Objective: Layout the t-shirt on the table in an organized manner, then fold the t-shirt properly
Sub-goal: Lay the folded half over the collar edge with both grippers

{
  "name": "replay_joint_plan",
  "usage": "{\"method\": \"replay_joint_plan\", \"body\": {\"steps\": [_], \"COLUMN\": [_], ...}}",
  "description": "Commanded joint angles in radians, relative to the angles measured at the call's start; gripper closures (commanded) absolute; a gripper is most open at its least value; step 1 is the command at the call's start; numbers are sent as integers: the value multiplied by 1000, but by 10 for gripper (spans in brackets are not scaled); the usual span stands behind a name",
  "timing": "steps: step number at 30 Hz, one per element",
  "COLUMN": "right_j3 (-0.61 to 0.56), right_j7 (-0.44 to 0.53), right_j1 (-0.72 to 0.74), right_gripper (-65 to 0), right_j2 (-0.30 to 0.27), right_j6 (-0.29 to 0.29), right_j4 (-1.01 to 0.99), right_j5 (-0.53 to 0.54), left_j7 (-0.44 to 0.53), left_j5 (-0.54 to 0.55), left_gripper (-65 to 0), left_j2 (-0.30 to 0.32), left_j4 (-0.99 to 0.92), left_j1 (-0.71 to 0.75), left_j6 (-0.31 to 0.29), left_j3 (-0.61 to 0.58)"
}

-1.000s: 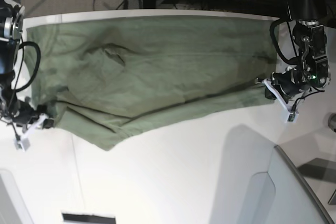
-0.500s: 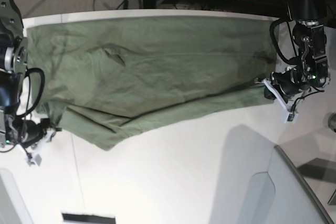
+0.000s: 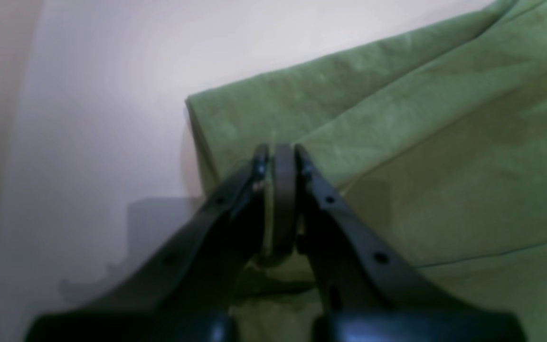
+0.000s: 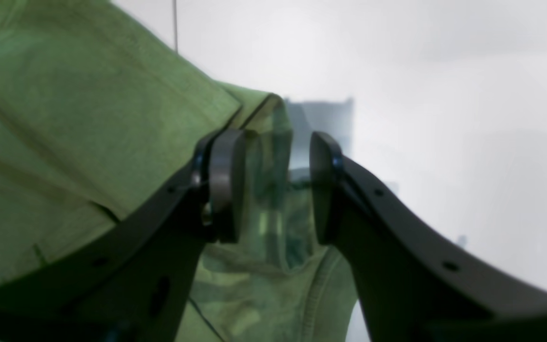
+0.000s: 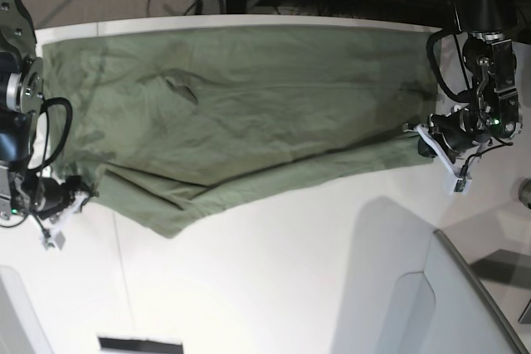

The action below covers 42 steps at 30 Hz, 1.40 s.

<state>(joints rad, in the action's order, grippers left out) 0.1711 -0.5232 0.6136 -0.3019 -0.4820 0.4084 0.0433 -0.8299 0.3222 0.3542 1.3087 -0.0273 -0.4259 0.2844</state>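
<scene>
The t-shirt lies spread wide across the far part of the table, stretched from the left edge almost to the right, with its far hem running along the table's far rim. A long fold crosses it diagonally, and the near layer dips lowest toward the left, where a loose corner hangs toward the near side. There's a small pucker in the cloth left of centre.

Over on the right of the base view, the left gripper sits low at the shirt's right edge, and the wrist view shows its jaws pressed tight together on a corner of the green fabric, the cloth pinched right between the black fingers.

On the left side, the right gripper is down at the shirt's near-left corner. Its jaws stand partly apart, and in the wrist view a fold of the hem sits in the gap between the two pads. One pad is against the cloth; whether the fabric is truly gripped there, I cannot tell. White tabletop shows beyond both grippers.
</scene>
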Motion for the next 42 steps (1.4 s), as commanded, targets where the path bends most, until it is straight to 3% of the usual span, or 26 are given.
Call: {"method": "replay_joint_plan", "body": {"steps": [1, 7, 8, 11, 12, 26, 33, 38, 42], "right_j3": [3, 2, 2, -3, -3, -2, -3, -3, -3], "right_j7": [15, 15, 15, 13, 11, 47, 8, 8, 10], "right_j1": [27, 27, 27, 27, 27, 27, 21, 1, -1], "right_gripper": [-216, -210, -189, -27, 0, 0, 0, 0, 0], "right_j2": [-12, -4, -4, -4, -4, -4, -6, -4, -4], "right_j6": [-4, -4, -4, -4, -4, -7, -13, -77, -79], "right_j4": [14, 14, 14, 14, 14, 54, 132, 212, 221], "right_j5": [4, 4, 4, 4, 4, 2, 2, 2, 2], "left_j7": [14, 14, 14, 14, 14, 14, 8, 8, 7], "left_j5": [10, 10, 10, 10, 10, 10, 16, 18, 18], "left_gripper": [0, 0, 0, 0, 0, 0, 0, 0, 0], "left_j2": [16, 16, 16, 16, 16, 16, 18, 29, 32], "left_j4": [18, 16, 15, 13, 13, 19, 64, 110, 114], "left_j1": [-12, -12, -12, -12, -12, -16, -20, -21, -32], "left_j6": [-1, -1, -1, -1, -1, -1, -1, -1, -1], "left_j3": [5, 5, 5, 5, 5, 5, 13, 14, 16]}}
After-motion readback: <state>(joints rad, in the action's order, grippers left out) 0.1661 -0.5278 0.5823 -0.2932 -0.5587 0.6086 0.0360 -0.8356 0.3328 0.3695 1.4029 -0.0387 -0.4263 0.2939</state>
